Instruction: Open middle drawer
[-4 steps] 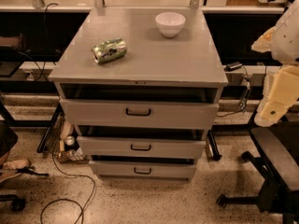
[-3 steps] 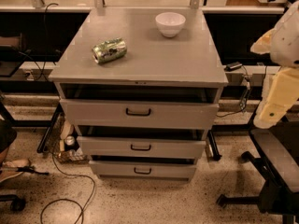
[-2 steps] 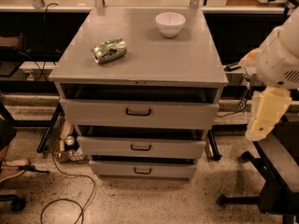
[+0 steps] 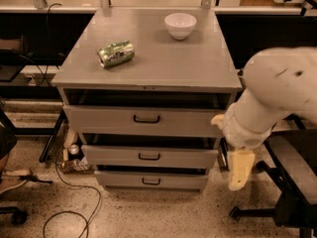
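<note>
Pincer point(image 4: 240, 170) off to one side, middle drawer's handle not yet reached.

Hangs pointing down from the cream arm point(image 4: 270, 98), just beside the right end of the middle drawer point(image 4: 109, 156); wide open, and nothing seen held. Drawer second of three in the grey cabinet, under the taller top drawer point(image 4: 99, 120) and above the bottom drawer point(image 4: 119, 181); front panel long side to side, small black handle point(image 4: 149, 156) at its centre. Handle well toward the picture's left of the pincer and slightly higher, so probably calls for a sideways reach across the panel before any pull outward. Up on the bench point(image 4: 163, 68), a crushed green can point(image 4: 115, 53) and a white bowl point(image 4: 180, 25).
</note>
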Action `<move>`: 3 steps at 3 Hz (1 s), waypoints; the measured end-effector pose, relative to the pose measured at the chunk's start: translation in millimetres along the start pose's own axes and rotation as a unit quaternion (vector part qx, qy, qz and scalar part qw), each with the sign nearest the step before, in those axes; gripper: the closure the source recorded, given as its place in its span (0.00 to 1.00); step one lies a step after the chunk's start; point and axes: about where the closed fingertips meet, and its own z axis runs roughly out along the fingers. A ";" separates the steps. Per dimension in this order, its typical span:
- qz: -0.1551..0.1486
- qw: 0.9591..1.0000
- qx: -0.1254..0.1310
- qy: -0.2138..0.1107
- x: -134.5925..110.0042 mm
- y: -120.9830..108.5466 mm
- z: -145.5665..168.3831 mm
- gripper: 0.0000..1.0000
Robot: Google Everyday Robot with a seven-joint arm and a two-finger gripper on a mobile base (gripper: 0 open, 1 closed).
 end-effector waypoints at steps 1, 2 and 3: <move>-0.031 0.999 -0.041 -0.003 -11.9 17.2 84.5 0.00; -0.031 0.999 -0.041 -0.003 -11.9 17.2 84.5 0.00; -0.016 0.999 -0.052 0.004 -4.7 14.7 111.7 0.00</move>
